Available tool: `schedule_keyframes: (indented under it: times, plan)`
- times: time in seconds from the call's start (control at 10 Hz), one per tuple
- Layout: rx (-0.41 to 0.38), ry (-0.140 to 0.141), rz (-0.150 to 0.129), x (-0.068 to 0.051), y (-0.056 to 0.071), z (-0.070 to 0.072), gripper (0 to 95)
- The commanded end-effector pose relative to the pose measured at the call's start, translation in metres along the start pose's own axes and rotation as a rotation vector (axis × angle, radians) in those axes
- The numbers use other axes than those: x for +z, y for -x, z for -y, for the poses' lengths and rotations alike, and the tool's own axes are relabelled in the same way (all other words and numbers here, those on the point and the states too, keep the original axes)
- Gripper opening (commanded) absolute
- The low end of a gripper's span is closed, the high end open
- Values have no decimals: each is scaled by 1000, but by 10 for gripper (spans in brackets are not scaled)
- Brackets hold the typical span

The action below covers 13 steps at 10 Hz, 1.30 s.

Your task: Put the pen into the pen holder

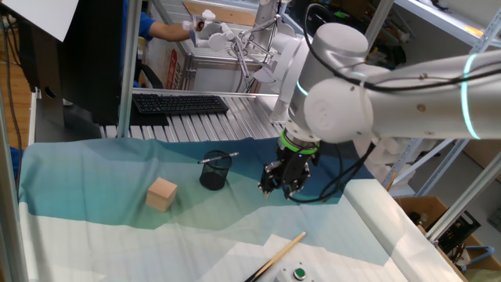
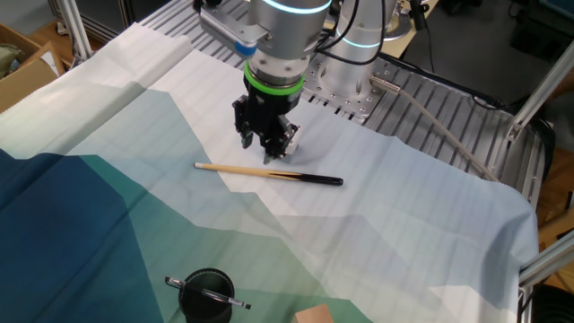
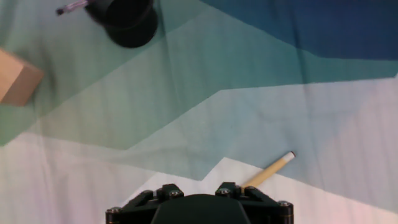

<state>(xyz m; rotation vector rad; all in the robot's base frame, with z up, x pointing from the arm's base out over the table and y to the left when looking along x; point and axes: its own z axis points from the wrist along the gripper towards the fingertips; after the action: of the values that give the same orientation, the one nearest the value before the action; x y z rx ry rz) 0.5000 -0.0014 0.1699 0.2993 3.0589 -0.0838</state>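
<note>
The black wire-mesh pen holder [image 1: 213, 175] stands upright on the blue-green cloth. The thin dark pen [image 1: 218, 157] rests slanted across its mouth, with one end sticking out over the rim. Both show in the other fixed view, the pen [image 2: 207, 293] on the holder [image 2: 192, 308], and at the top left of the hand view, the pen tip [image 3: 71, 7] beside the holder [image 3: 128, 22]. My gripper [image 1: 280, 186] hovers well apart from the holder, over the pale cloth, open and empty. In the other fixed view my gripper [image 2: 267, 151] is just behind the wooden stick.
A tan wooden stick [image 2: 262, 172] with a dark end lies on the pale cloth under my hand; it also shows in the hand view [image 3: 268, 173]. A tan wooden block [image 1: 162, 193] sits beside the holder. A keyboard [image 1: 178, 103] lies at the back.
</note>
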Motion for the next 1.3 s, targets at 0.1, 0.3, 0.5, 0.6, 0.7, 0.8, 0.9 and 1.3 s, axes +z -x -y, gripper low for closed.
schedule_keyframes:
  times: [0.1, 0.3, 0.5, 0.6, 0.7, 0.8, 0.9, 1.3]
  plan:
    - [12, 27, -9, 0, 0, 0, 0]
    - [18, 42, -18, 0, 0, 0, 0]
    - [53, 101, -32, 0, 0, 0, 0]
    - [71, 110, -35, 0, 0, 0, 0]
    - [79, 108, -35, 0, 0, 0, 0]
    - [93, 109, -34, 0, 1, 0, 0]
    - [119, 110, -33, 0, 4, -1, 0]
    - [236, 99, -45, -17, 43, -6, 0]
